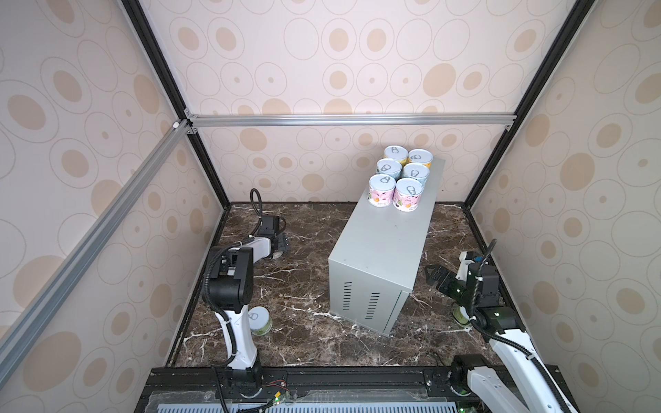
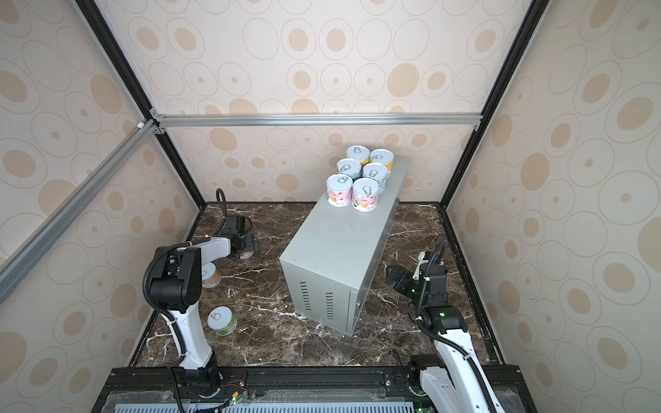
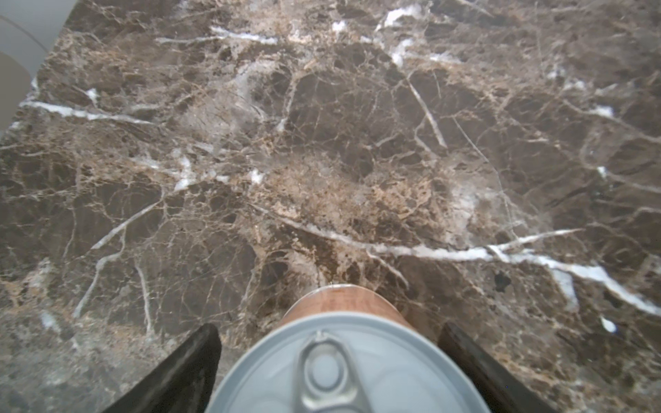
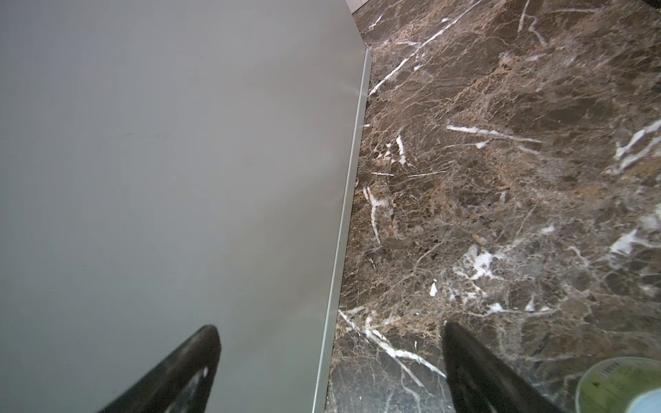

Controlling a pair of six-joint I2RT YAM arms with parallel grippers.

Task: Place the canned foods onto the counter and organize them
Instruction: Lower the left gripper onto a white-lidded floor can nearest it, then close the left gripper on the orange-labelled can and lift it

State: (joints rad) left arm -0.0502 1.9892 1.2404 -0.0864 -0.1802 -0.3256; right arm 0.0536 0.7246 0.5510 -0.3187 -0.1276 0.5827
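Left wrist | round silver-lidded can point(image 3: 343, 361) | veined brown marble point(image 3: 322, 161)

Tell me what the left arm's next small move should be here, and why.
Probably close the left gripper on the salmon-labelled can. The can stands upright on the marble between the fingers, which straddle it with gaps on both sides, so it is not gripped yet. Lifting it to the counter would come after.

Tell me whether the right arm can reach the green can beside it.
Probably yes: the right gripper is open and empty, the green can stands close by on bare marble, though partly under the arm.
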